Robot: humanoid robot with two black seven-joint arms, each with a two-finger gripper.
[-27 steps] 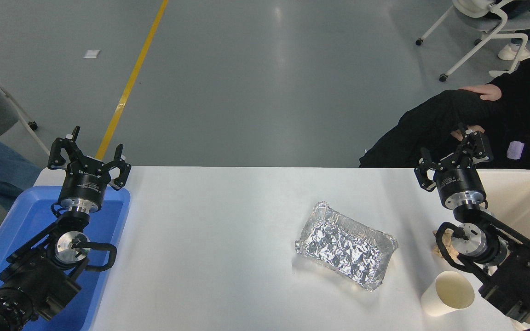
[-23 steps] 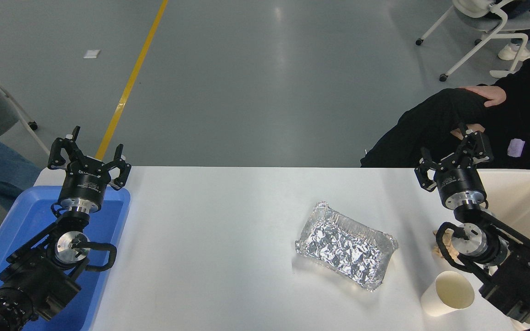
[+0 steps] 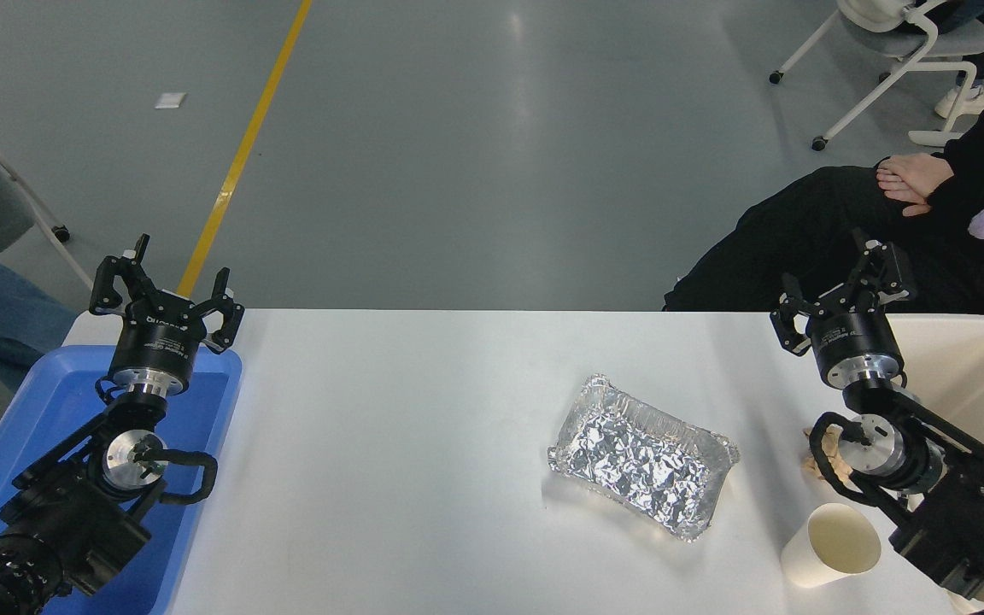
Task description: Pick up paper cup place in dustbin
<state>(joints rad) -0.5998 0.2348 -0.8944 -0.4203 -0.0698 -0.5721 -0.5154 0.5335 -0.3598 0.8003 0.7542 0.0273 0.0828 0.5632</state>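
Observation:
The paper cup [image 3: 831, 545] stands upright near the table's front right, cream-white, its mouth open toward me. The dustbin [image 3: 983, 376] is the cream-beige tub at the right edge, partly behind my right arm. My right gripper [image 3: 842, 280] is open and empty, raised near the table's far edge, well beyond the cup and just left of the dustbin. My left gripper [image 3: 166, 282] is open and empty, parked at the left near the blue tray's far edge.
A crinkled silver foil tray [image 3: 641, 455] lies left of the cup. A tan paper wad [image 3: 823, 457] sits mostly hidden behind my right arm. A blue plastic tray [image 3: 65, 401] sits under the left arm. A seated person in black [image 3: 842, 222] is at the far right.
The person at the far right has drawn their hands back and up, away from the table. Neither arm nor the cup has moved.

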